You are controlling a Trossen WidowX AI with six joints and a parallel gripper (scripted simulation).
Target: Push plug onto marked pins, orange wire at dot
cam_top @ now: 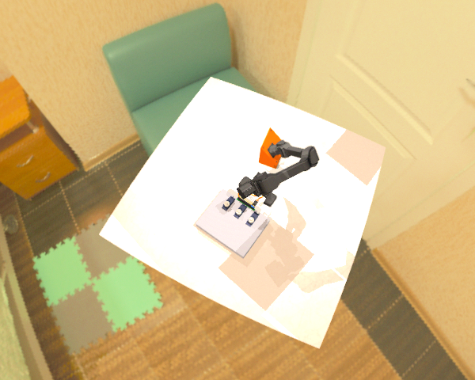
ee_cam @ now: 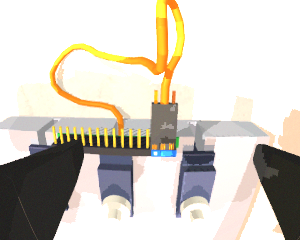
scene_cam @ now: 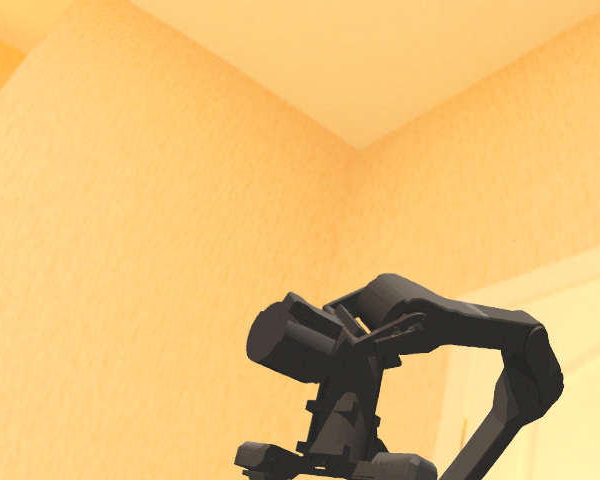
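My gripper (ee_cam: 170, 146) is wide open, one finger on each side of the plug and apart from it; its tips are hidden in the top and exterior views. The dark plug (ee_cam: 164, 120) stands square to the pin row (ee_cam: 105, 137), over its right end, in line with the blue band (ee_cam: 165, 153). The band's white dot (ee_cam: 155, 153) is at its left end. Short orange bits show at the plug's front edge; how far the pins are inside is hidden. The orange lead (ee_cam: 162, 35) runs from the plug's rear and loops left to the holder (cam_top: 229, 226).
Several yellow pins stick out left of the plug, looking straight. Dark blue servos (ee_cam: 115, 182) (ee_cam: 196, 182) with pale round horns sit below the row in the wrist view. An orange wedge-shaped block (cam_top: 269, 155) stands by the arm's base on the white table (cam_top: 168, 196).
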